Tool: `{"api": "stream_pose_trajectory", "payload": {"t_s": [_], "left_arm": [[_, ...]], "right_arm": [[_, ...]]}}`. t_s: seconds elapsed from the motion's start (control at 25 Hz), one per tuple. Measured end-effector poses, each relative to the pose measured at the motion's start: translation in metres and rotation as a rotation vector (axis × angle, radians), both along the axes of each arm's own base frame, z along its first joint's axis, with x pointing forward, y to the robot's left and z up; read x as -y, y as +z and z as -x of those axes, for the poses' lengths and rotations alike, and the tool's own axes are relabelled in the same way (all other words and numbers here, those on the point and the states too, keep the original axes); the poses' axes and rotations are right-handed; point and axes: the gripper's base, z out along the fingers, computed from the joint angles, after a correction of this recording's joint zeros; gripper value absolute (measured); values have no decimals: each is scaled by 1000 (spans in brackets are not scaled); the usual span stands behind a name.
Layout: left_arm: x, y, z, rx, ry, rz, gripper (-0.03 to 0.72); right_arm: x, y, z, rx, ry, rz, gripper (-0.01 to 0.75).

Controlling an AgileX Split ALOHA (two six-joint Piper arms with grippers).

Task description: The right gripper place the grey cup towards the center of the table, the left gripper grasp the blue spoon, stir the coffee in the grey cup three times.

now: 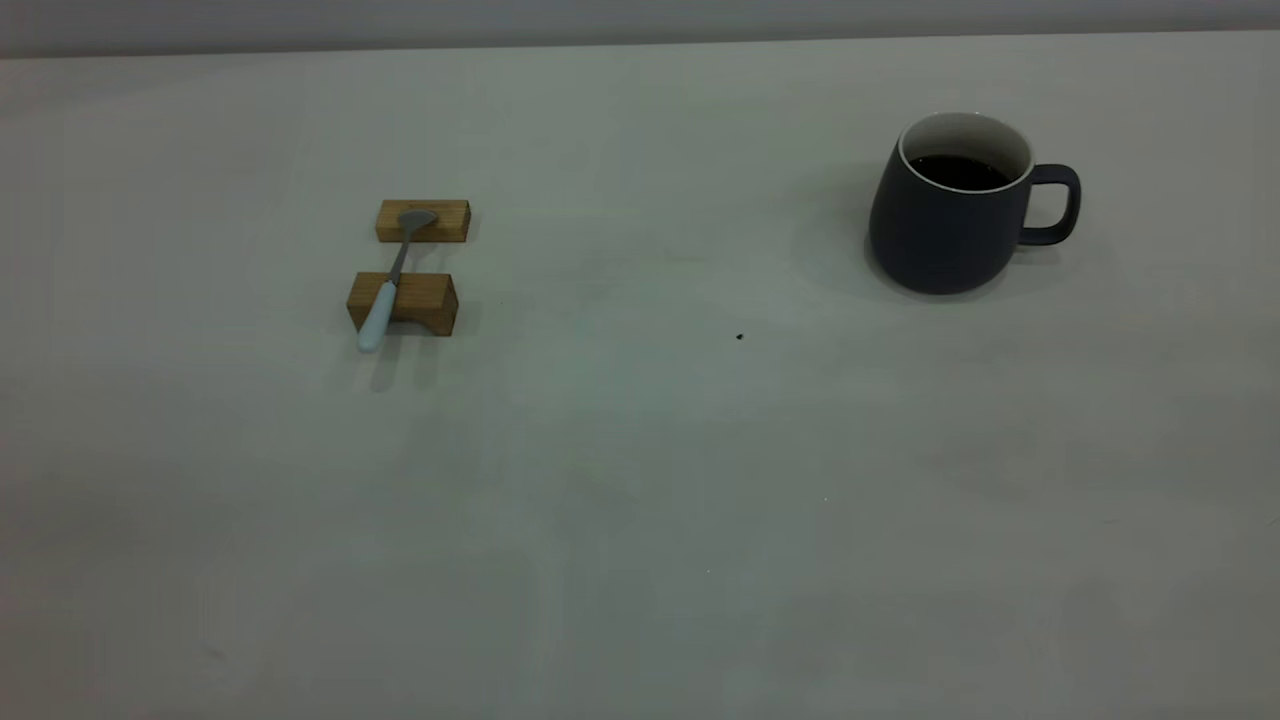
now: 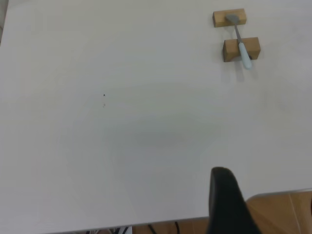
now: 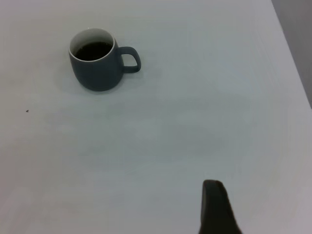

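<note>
From my station, the blue spoon (image 1: 388, 283) lay at the left of the tabletop (image 1: 620, 480), bridged across two wooden blocks (image 1: 412, 262), bowl on the farther block and pale handle overhanging the nearer one. The left tool (image 2: 228, 202) hung well back from it near the tabletop edge; I could not tell how its fingers stood. At the right, the grey cup (image 1: 950, 215) stood upright with its handle turned outward, the coffee (image 1: 960, 172) dark inside. The right tool (image 3: 217, 207) was well apart from it, state likewise unclear. I judged that a jerky slide could slop coffee, and a careless pinch could knock the spoon off its blocks.
</note>
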Motion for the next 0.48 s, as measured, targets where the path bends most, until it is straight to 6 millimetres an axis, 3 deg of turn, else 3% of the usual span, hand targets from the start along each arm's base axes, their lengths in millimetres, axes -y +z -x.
{"api": "stream_pose_trajectory", "payload": {"t_s": [0.24, 0.36, 0.48], "left_arm": [[0, 0, 0, 0, 0, 0, 483], [0, 0, 0, 0, 0, 0, 483], [0, 0, 0, 0, 0, 0, 483]], "right_arm": [[-2, 3, -6, -25, 24, -2, 510], [-9, 14, -25, -71, 77, -17, 512], [-17, 20, -58, -133, 146, -25, 543]]}}
